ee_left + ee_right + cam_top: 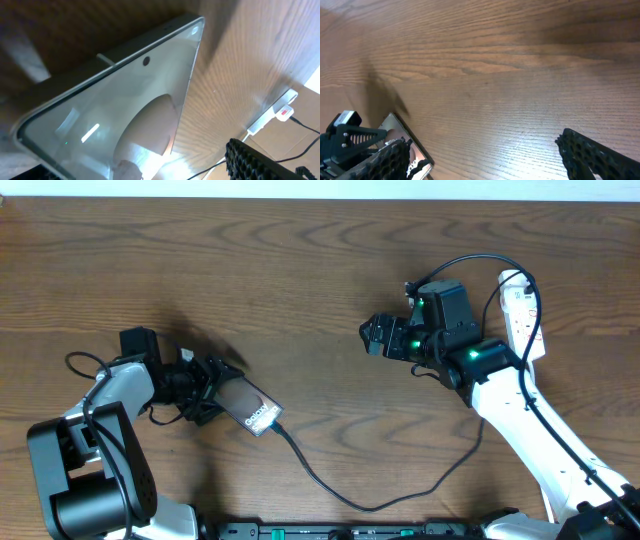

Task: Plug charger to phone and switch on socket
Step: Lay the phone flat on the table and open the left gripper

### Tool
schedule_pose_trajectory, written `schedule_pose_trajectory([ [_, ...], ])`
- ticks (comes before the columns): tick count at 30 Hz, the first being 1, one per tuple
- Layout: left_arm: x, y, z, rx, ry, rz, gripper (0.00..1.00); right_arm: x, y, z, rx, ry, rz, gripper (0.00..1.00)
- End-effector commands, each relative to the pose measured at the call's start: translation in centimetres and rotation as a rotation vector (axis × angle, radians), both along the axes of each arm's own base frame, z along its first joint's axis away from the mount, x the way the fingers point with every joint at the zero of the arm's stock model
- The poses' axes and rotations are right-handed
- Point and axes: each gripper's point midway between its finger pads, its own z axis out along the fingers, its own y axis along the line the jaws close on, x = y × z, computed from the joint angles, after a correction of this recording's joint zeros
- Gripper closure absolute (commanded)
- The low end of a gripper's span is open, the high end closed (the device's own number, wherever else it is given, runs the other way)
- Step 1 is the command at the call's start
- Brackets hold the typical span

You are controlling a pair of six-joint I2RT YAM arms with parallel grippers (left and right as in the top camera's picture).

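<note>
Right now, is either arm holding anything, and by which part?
The left gripper grips the phone by its end away from the charger cable. The right gripper is open and holds nothing.

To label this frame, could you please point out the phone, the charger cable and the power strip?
phone (247, 401): overhead, bronze back.
charger cable (372, 507): overhead, lowest bend.
power strip (515, 304): overhead, white body.

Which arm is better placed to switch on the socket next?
Right. The right gripper is open, empty and nearer the socket; the left gripper is far from it, closed on the phone.
</note>
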Motion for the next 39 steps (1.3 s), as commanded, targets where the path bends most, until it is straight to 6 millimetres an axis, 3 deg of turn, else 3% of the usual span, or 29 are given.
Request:
schedule_pose_trajectory([
  [1,-2.9,1.4,-3.3,0.114,0.130,-0.006,0.15,0.1,-0.1,0.6,-0.011,-0.021,0.004,0.07],
  [15,-4.5,0.9,-3.2,0.093,0.201,-0.011,0.15,0.1,-0.1,0.6,-0.011,-0.021,0.004,0.07],
  [29,-4.8,0.8,-3.2,0.089,0.217,-0.012,0.15,-0.3,-0.2,0.2,-0.021,0.002,0.004,0.07],
  [39,-4.9,0.8,-3.0,0.088,0.219,-0.013,0.14,-1.2,-0.6,-0.6,-0.040,0.048,0.005,0.01],
])
